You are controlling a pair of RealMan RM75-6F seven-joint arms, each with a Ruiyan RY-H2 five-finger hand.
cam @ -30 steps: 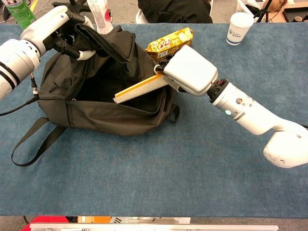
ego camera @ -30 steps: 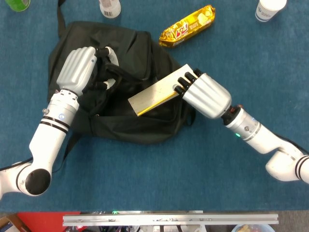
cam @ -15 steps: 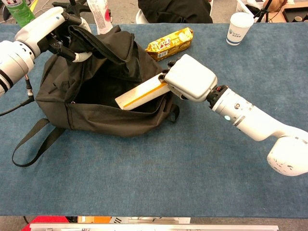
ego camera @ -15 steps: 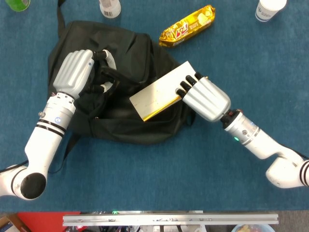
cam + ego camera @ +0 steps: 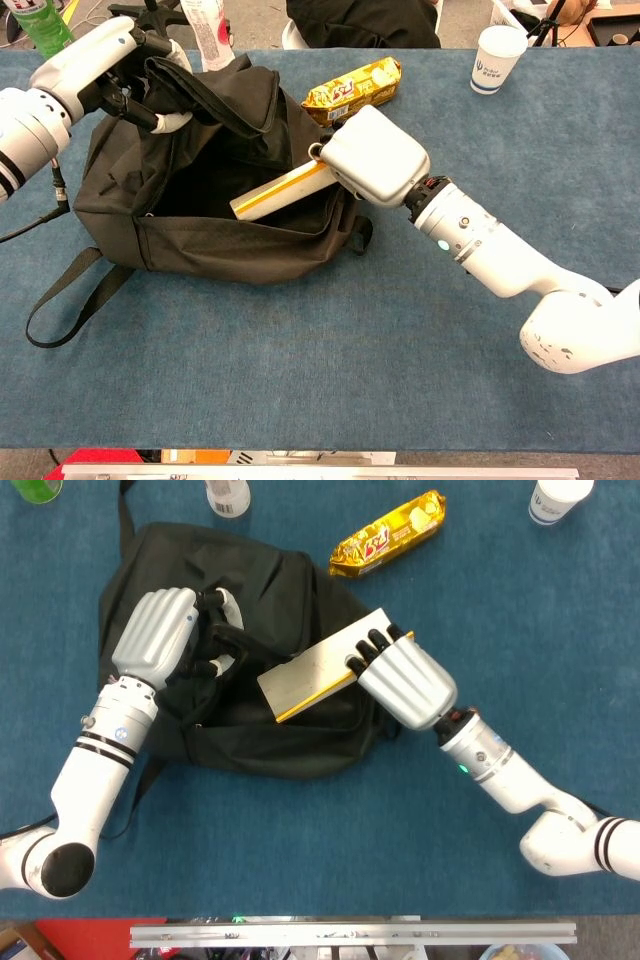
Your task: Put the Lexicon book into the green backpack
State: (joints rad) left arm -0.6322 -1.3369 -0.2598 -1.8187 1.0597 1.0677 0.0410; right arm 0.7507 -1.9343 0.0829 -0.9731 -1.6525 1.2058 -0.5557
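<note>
The worktop [image 5: 330,340] is covered in a blue, short-piled cloth, flat and matte. On it lies the backpack [image 5: 215,245], which reads nearly black here: soft, limp fabric that sags into folds, with a loose webbing strap trailing toward the near-left edge. Its mouth gapes upward and toward the right, so the opening step looks done.

The left hand [image 5: 158,630] grips the upper flap of the bag, its pale-tipped black fingers curled into the dark fabric and holding the mouth open.

The right hand [image 5: 400,678] holds the Lexicon book [image 5: 318,675] by its far end, dark fingertips [image 5: 372,645] pressed on the cover. The book is a thin, rigid rectangle, cream on its broad face with a yellow edge. It is tilted, with its lower corner over the opening; in the chest view that end appears to sit just inside the rim. My judgement is that insertion is under way: the book has yet to slide fully in and be let go.

Beyond the bag lie a crinkled gold foil snack pack [image 5: 390,533] and, further right, a white paper cup [image 5: 497,57].
</note>
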